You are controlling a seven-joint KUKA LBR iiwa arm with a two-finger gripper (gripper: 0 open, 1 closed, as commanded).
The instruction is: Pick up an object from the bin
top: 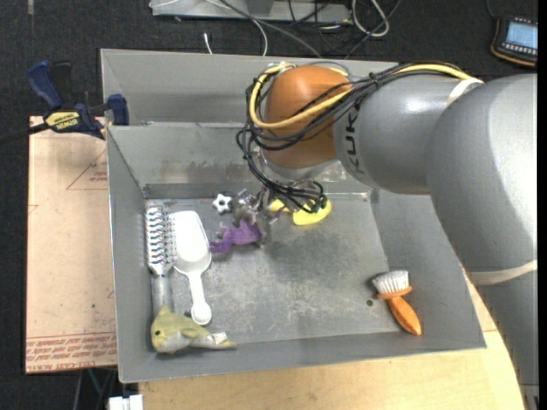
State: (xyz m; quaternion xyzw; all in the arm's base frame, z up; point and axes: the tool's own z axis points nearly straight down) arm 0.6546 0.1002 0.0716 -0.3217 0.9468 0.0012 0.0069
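Tool beside purple toy, yellow piece near

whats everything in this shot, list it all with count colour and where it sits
bin: 1, grey metal, middle of the view
hairbrush: 1, grey with pale bristles, along the bin's left side
scoop: 1, white, right beside the hairbrush
soft toy: 1, yellowish green, front left corner
small ball: 1, black and white, at the back, left of the gripper
toy figure: 1, purple, close by the gripper, on its front left
yellow thing: 1, kind unclear, at the back, right of the gripper
scrub brush: 1, orange handle, white bristles, front right
gripper: 1, dark, low at the bin's back
arm: 1, grey with orange cover and cables, from the right
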